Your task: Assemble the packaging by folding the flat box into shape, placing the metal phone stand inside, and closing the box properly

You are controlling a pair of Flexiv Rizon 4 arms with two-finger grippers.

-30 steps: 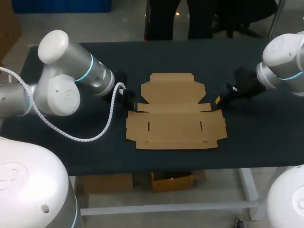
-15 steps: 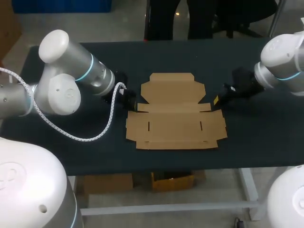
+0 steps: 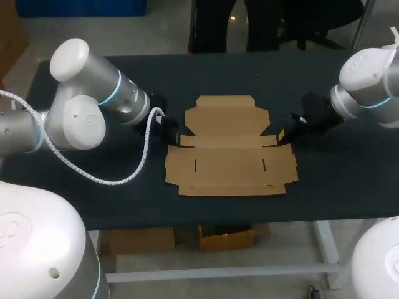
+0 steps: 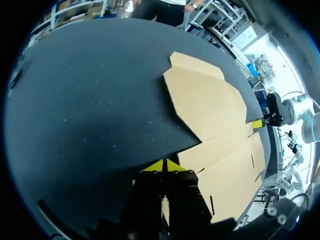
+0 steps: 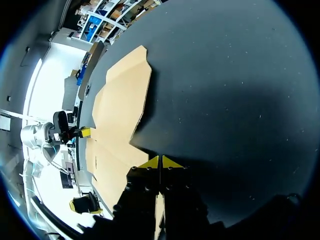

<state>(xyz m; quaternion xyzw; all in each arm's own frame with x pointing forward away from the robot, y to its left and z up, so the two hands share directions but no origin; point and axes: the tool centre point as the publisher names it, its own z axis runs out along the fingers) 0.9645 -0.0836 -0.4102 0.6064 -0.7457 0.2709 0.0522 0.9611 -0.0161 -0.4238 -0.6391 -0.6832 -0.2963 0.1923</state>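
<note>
The flat cardboard box lies unfolded on the dark table at mid-frame, with its wide panel nearest and its narrower lid panel beyond. The left claw sits at the box's left edge and the right claw at its right edge. Both are closed, yellow tips pressed together.

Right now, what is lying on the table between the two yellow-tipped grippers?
Only the flat cardboard box, still unfolded. The head view shows the left gripper at one side edge and the right gripper at the other.
</note>
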